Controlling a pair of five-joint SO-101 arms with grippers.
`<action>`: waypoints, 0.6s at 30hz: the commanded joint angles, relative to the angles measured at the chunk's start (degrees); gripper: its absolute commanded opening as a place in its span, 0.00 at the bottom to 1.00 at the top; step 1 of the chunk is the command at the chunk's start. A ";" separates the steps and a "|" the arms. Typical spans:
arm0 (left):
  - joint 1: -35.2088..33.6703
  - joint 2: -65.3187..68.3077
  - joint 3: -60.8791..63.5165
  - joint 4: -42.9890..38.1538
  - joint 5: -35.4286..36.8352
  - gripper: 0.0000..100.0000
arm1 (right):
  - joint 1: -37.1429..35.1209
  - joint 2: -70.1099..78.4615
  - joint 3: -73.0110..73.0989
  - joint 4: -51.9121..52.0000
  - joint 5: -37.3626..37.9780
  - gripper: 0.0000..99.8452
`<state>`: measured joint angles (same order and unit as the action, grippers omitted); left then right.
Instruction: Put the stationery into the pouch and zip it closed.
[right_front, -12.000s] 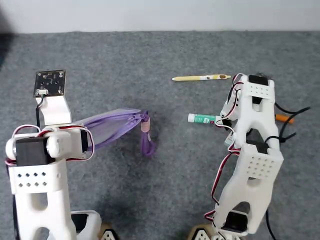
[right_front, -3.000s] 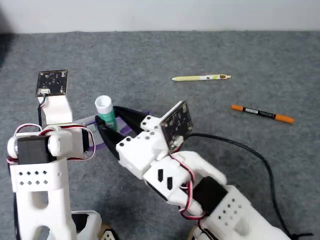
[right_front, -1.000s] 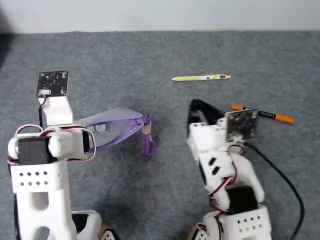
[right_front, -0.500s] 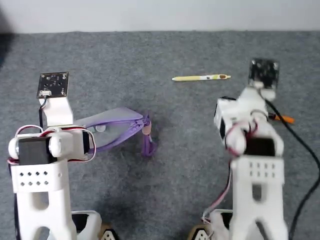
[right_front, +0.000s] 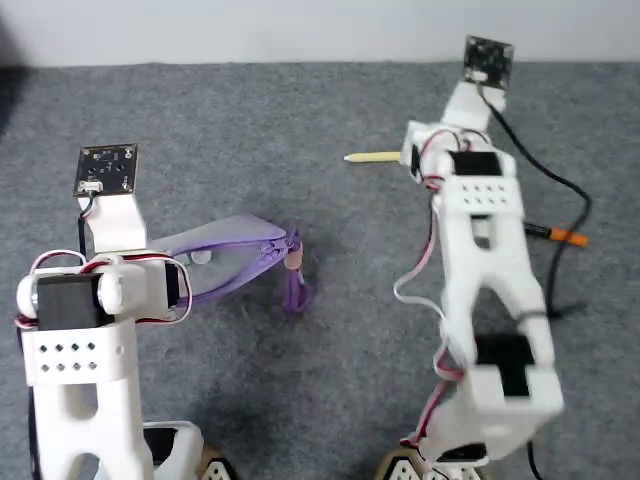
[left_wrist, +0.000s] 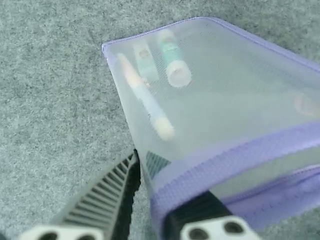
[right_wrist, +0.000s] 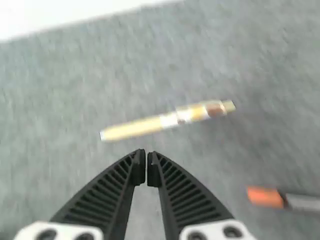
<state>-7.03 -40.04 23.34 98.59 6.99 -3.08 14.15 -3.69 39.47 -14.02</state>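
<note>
Grey bench (right_front: 300, 100) is noted, with both arms over it. The purple pouch (right_front: 225, 255) is held up off the bench by the left gripper (left_wrist: 150, 195), which is pinched on its trim; a glue stick (left_wrist: 172, 60) and a pale pen (left_wrist: 145, 102) are seen inside. The pouch is judged soft and floppy, so it needs to be kept taut. The right gripper (right_wrist: 146, 162) is pressed together, empty, just short of the yellow pen (right_wrist: 165, 120). The yellow pen is judged light, stiff and prone to rolling, so it is best taken mid-barrel, crosswise. The orange marker (right_front: 560, 236) lies near it on the bench.
</note>
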 joint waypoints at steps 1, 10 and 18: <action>0.18 0.44 -0.04 -0.70 0.44 0.01 | -0.75 10.86 -9.49 -11.91 -1.14 0.01; 0.09 0.44 0.04 -0.70 0.35 0.01 | -0.84 39.96 -35.52 -16.04 -0.79 0.01; 0.09 0.53 0.13 -0.70 0.26 0.01 | -0.57 58.07 -61.98 1.45 -0.70 0.01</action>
<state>-7.03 -40.04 23.34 98.59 6.99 -3.52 70.51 -54.15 32.44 -14.46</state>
